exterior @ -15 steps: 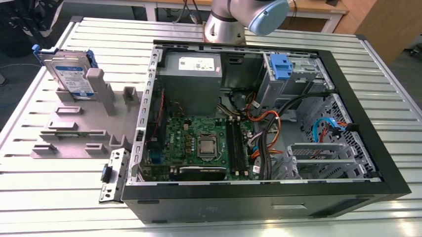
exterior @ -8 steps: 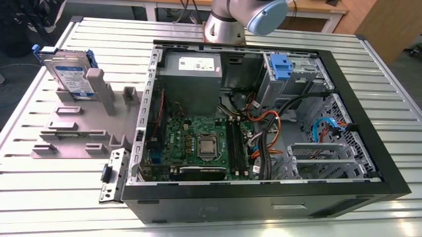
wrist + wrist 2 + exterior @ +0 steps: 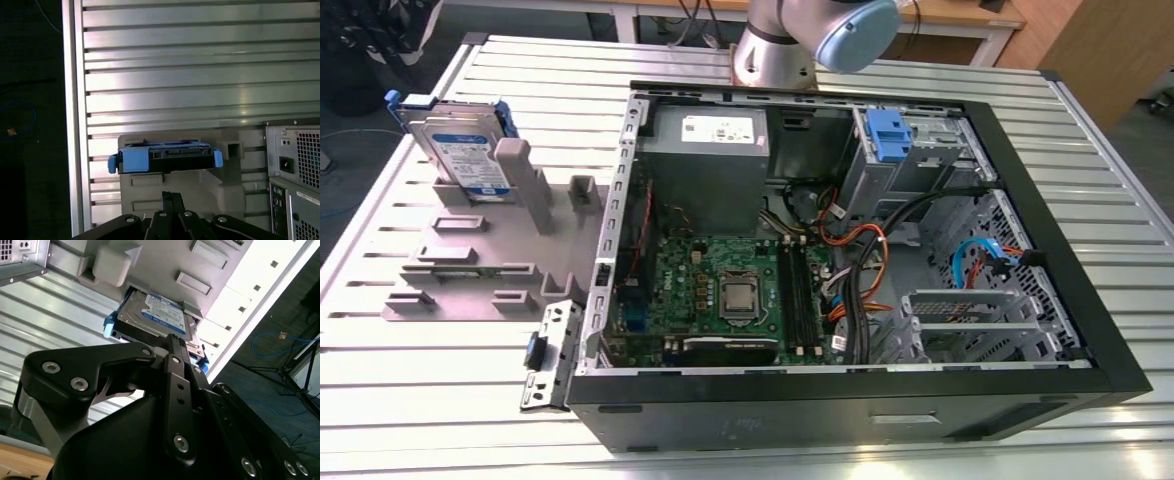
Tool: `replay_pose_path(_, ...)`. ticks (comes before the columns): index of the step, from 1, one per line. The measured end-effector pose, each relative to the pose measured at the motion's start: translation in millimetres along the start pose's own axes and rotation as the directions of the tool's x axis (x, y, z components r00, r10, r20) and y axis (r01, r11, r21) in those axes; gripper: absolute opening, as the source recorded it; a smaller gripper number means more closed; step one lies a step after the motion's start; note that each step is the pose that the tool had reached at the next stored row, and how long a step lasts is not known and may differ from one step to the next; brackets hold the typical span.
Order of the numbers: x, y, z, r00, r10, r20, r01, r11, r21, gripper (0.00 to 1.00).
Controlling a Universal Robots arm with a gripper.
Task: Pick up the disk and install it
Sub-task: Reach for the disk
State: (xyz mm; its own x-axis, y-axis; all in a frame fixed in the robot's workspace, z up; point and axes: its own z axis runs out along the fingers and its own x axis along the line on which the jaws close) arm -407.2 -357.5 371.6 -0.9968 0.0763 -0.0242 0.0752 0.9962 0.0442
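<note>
You are still on the approach. The disk [image 3: 464,152] stands on edge in the grey holder [image 3: 454,270] on the bench [image 3: 427,400], at the exterior view's left, outside the open computer case [image 3: 854,250]. Your end effector [image 3: 172,199], tips pressed together and empty, hovers short of it, so a grasp calls for spreading them. The exterior view shows the label, the first wrist view the blue-railed edge.

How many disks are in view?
1. The disk stands on edge in the grey holder, at the exterior view's left of the open case. More may hide inside it.
</note>
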Motion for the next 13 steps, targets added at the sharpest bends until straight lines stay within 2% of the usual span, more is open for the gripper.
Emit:
replay_pose_path(5, 9.9, 7.1, 5.0, 1.0000, 0.000, 0.0000, 0.000, 1.0000, -0.0001, 0.11)
replay_pose_path(7, 13.5, 8.0, 7.2, 1.0000, 0.000, -0.0004, 0.000, 1.0000, 0.0001, 0.11)
replay_pose_path(13, 20.0, 12.3, 13.5, 1.0000, 0.000, -0.0013, 0.000, 1.0000, 0.0001, 0.11)
